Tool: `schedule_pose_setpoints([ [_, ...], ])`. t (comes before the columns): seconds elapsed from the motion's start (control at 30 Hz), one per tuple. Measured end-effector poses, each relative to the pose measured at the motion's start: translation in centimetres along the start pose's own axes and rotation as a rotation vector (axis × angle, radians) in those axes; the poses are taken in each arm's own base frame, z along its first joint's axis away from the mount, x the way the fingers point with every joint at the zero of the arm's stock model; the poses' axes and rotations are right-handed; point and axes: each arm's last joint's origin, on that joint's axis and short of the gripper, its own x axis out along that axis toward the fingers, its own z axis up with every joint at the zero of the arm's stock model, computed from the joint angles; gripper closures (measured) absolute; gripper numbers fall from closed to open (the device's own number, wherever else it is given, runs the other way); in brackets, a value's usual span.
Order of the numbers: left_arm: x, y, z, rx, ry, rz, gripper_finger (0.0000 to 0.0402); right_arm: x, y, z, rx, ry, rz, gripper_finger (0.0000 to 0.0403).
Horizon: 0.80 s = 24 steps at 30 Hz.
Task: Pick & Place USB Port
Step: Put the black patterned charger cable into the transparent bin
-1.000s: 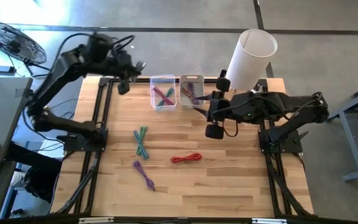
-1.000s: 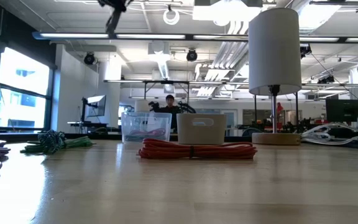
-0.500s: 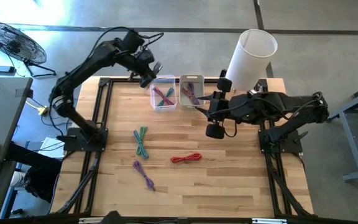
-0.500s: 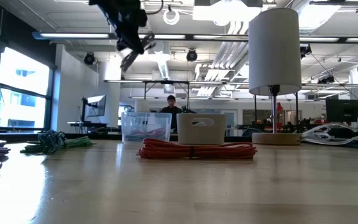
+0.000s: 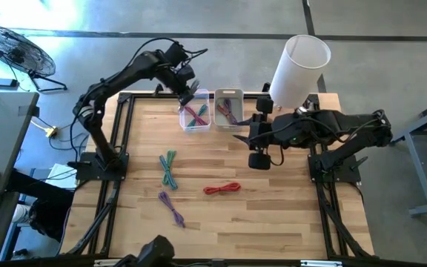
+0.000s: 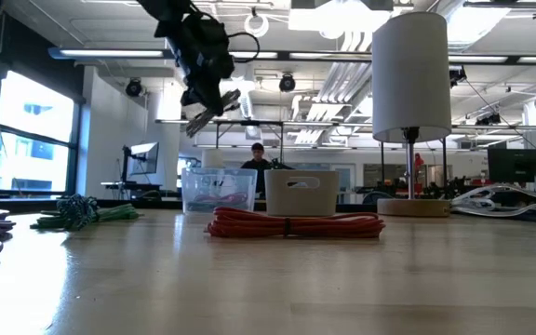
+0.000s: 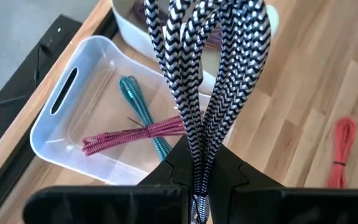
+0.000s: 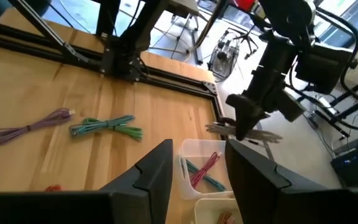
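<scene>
My left gripper (image 5: 187,87) is above the clear bin (image 5: 193,111) at the table's far edge, shut on a black-and-white braided cable bundle (image 7: 207,68). It also shows high in the low view (image 6: 203,88). The clear bin holds a teal cable and a pink cable (image 7: 135,134). A white bin (image 5: 228,107) beside it holds more cables. My right gripper (image 5: 237,138) is open and empty, just near of the white bin; its own view (image 8: 197,155) shows the gap between its fingers. My left gripper pinches the looped bundle around the middle (image 7: 197,165) between its two fingers. The fingers slant down from the table's far left. The strands fan out beyond the fingertips. The bundle is lifted clear above the clear bin.
Green (image 5: 169,169), red (image 5: 222,188) and purple (image 5: 171,208) cable bundles lie on the wooden table. A tall white cylinder (image 5: 299,70) stands at the far right corner. A person (image 6: 256,154) stands in the room beyond the table.
My left gripper, with the braided bundle, has swung from beyond the table's far left corner toward the right and come down, and now hangs over the clear bin.
</scene>
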Motion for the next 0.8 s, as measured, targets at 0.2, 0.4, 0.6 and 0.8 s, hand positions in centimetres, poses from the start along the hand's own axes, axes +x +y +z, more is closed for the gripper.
schedule_pose_setpoints([
  [0.2, 1.6, 0.6, 0.2, -0.024, 0.029, 0.005, 0.0388, 0.0, 0.1, -0.3, 0.000, 0.030, 0.006, 0.0263],
  [0.4, 3.1, 1.2, 0.1, -0.038, 0.080, 0.020, 0.0384, 0.0, 0.1, -0.4, -0.003, 0.036, 0.012, 0.0263],
  [0.6, 4.0, 1.2, 0.1, -0.029, 0.105, 0.013, 0.0377, 0.0, 0.2, -0.5, -0.011, 0.045, 0.038, 0.0263],
  [0.8, 4.1, 1.3, 0.2, -0.027, 0.100, 0.022, 0.0358, 0.0, 0.2, -0.5, -0.012, 0.046, 0.043, 0.0263],
])
